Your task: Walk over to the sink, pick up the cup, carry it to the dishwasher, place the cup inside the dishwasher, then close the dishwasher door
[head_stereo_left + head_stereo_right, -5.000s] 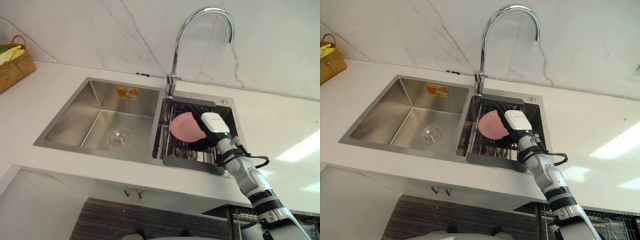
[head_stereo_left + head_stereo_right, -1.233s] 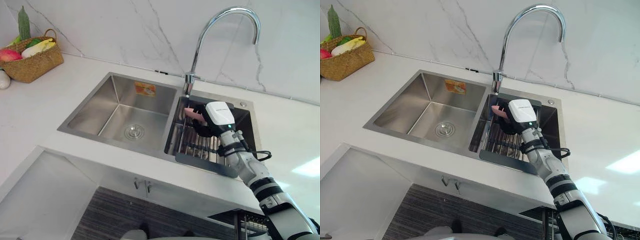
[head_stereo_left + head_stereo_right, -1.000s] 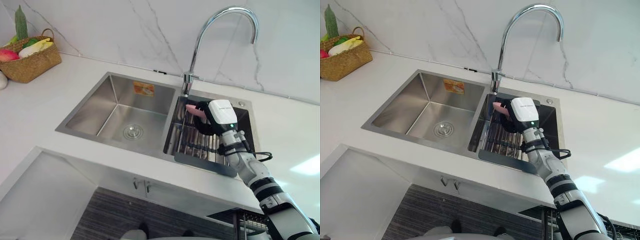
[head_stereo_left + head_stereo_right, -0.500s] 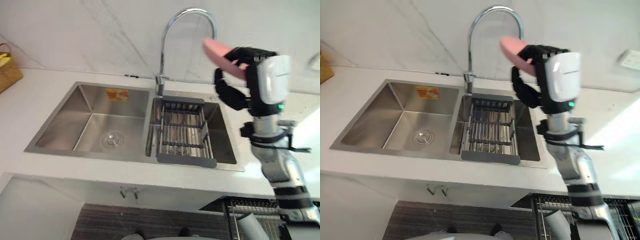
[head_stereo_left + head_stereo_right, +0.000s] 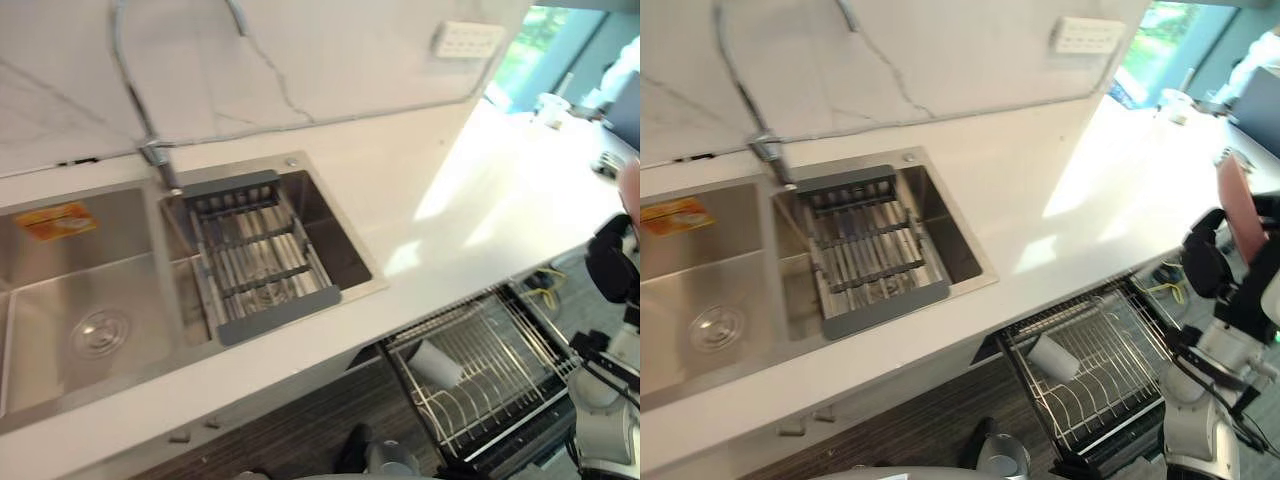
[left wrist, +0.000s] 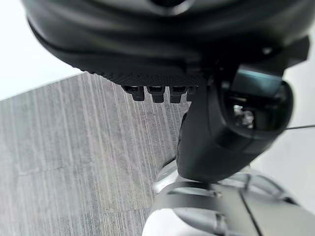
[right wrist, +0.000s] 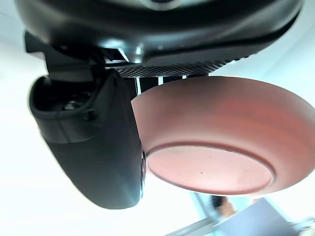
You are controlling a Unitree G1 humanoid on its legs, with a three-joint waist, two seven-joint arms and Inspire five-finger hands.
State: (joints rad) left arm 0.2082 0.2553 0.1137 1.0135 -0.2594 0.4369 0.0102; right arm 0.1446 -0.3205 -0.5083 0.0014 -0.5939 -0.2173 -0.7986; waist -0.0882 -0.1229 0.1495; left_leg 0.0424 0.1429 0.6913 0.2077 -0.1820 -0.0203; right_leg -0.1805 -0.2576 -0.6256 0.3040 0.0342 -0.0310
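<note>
Bowl (image 7: 211, 128), not cup, is what I see being carried: a shallow pink one, gripped in the right hand (image 5: 1205, 265) at the right edge of the frame, well apart from the sink (image 5: 940, 215) over on the left. In the wrist view the thumb (image 7: 93, 147) presses on the bowl's wall just beside its foot, with the rest of the hand behind the rim, so the hold looks firm. The bowl stands on edge, nearly upright. The left hand (image 6: 221, 128) hangs slack above the floor (image 6: 74, 157) with nothing in it. At lower right the dishwasher rack (image 5: 1110, 370) is pulled out from under the counter (image 5: 1040, 215), between sink and hand. A white cup (image 5: 1051, 357) lies on its side near the rack's left end. I'd judge this the carry leg, roughly midway: the pick-up is done, while placing and closing up remain. To do it well, the robot should bring the hand down over the bare wires to the right of the white cup rather than on top of it. It should hold the bowl on edge so it slips between the wires, and let go only once the rim rests on the rack. The grip is on a smooth curved wall, so a jolt while stepping could let the bowl turn or slide out. Slow steps and a steady wrist seem wise, and so does a low approach that avoids clipping the counter's edge.
</note>
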